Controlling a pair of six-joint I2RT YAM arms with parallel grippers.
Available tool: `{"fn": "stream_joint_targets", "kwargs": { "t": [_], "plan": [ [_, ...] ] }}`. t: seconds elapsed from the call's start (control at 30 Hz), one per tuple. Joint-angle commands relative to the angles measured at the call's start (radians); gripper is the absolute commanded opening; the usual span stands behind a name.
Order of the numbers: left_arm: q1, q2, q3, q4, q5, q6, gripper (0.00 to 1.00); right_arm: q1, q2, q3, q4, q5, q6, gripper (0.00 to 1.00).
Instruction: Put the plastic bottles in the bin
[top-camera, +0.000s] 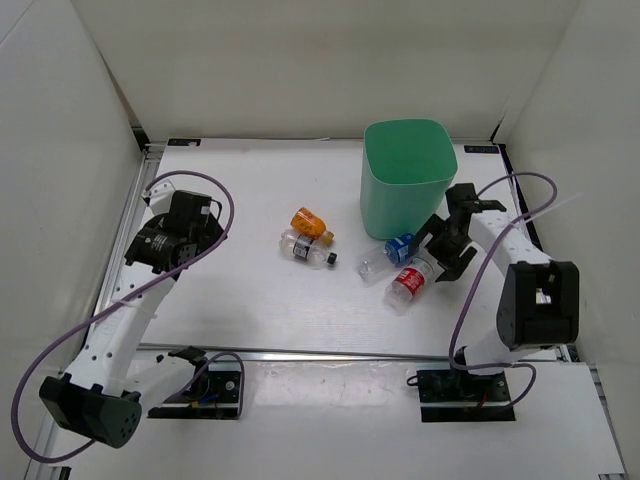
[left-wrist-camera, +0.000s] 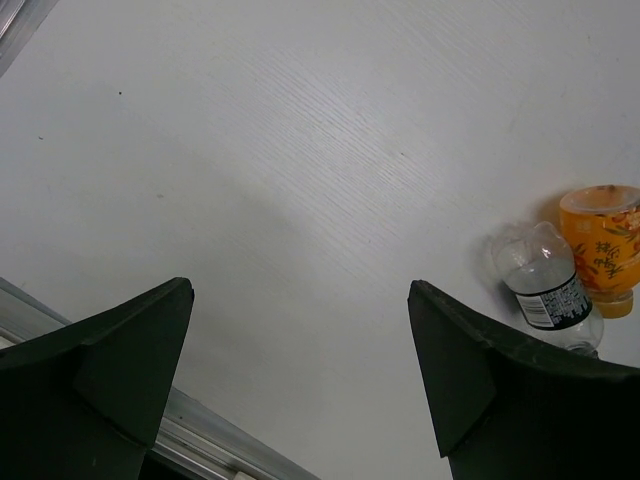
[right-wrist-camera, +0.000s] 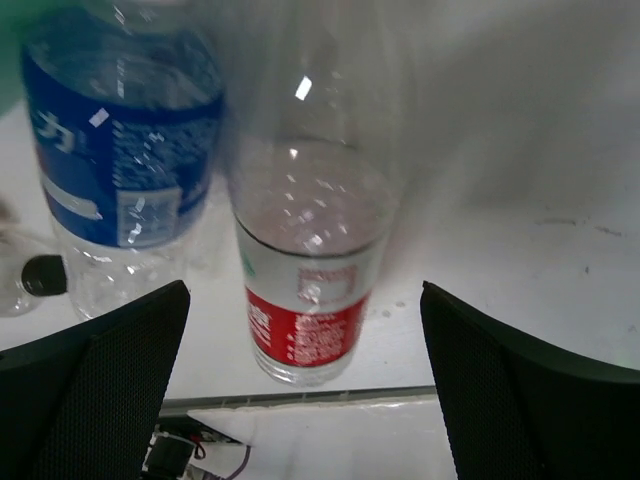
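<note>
My left gripper (left-wrist-camera: 300, 290) is wide open and holds nothing. It hangs over the white table (top-camera: 230, 300) on my left side. My right gripper (right-wrist-camera: 298, 290) is wide open too, with nothing in it. The bottle with the red label (top-camera: 408, 283) lies on its side just below it, in line with the gap between my fingers. The bottle with the blue label (top-camera: 399, 247) lies just beside that one. Out in the middle lies the clear bottle with the black cap (top-camera: 305, 250). The squat orange bottle (top-camera: 310, 223) rests against its far side. Farthest back, the green bin (top-camera: 400, 205) stands upright, close to the blue-label bottle. All four bottles are on the table, outside the bin.
</note>
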Motion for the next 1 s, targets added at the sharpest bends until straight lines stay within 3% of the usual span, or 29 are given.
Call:
{"fn": "stream_joint_targets", "kwargs": {
  "t": [0.0,0.57,0.77,0.97],
  "plan": [
    [-0.020,0.016,0.032,0.008,-0.028,0.034,1.00,0.015,0.059,0.078,0.041,0.034,-0.002,0.99],
    [-0.031,0.034,0.042,-0.056,-0.038,0.043,1.00,0.035,0.135,-0.060,0.107,0.061,0.057,0.98],
    [-0.031,0.034,0.042,-0.085,-0.028,0.021,1.00,0.035,0.135,-0.137,0.126,0.071,0.068,0.78],
    [-0.031,0.025,0.023,-0.095,-0.008,0.012,1.00,0.035,0.025,-0.171,0.078,0.089,0.056,0.58]
  ]
}}
